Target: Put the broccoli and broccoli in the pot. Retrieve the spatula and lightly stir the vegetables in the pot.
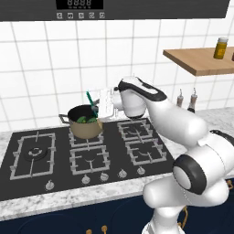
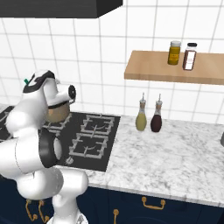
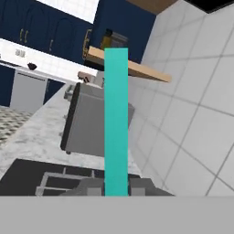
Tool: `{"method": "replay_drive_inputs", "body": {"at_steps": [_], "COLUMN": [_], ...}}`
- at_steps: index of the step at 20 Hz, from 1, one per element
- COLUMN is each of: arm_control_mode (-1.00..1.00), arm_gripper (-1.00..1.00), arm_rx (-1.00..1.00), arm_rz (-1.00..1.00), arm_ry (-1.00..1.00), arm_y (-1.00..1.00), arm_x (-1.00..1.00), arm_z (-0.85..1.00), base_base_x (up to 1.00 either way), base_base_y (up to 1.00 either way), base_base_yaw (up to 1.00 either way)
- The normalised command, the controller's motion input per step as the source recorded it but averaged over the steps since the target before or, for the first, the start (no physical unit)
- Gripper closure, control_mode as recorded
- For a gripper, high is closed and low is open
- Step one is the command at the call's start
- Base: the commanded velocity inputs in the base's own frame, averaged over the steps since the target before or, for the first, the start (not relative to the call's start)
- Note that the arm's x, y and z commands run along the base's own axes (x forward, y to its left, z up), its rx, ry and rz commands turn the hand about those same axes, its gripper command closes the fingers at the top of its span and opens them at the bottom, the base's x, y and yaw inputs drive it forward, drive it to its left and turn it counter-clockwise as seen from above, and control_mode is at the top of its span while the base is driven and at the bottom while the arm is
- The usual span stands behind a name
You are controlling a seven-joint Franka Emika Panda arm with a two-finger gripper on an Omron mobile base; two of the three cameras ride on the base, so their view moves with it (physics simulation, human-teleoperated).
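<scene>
My arm point(image 1: 183, 137) is glossy white all over, built of fat rounded segments that swell at each joint. Dark, near-black rings and round caps mark the joints, one large cap showing at the elbow point(image 1: 187, 177). A black band runs along the top of the wrist housing point(image 1: 139, 89). The hand point(image 1: 106, 103) is a paler boxy block, and the finger tips point(image 3: 137, 186) are small and dark grey.
</scene>
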Motion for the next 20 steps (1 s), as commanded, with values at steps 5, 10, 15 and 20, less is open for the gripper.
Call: {"method": "replay_drive_inputs", "body": {"at_steps": [5,10,15,20], "arm_control_mode": [-1.0,-1.0,-1.0,-1.0], "arm_gripper": [1.0,1.0,1.0,1.0], "arm_rx": [0.06,0.12,0.1,0.03], "arm_rz": [-0.08,-0.01,-0.01,-0.03], "arm_ry": [0.0,0.0,0.0,0.0], "arm_y": [0.06,0.07,0.17,0.31], "arm_x": [0.56,0.53,0.55,0.5], "arm_z": [0.0,0.01,0.03,0.0], "base_base_x": [0.0,0.0,0.0,0.0], "base_base_y": [0.0,0.0,0.0,0.0], "base_base_yaw": [0.0,0.0,0.0,0.0]}}
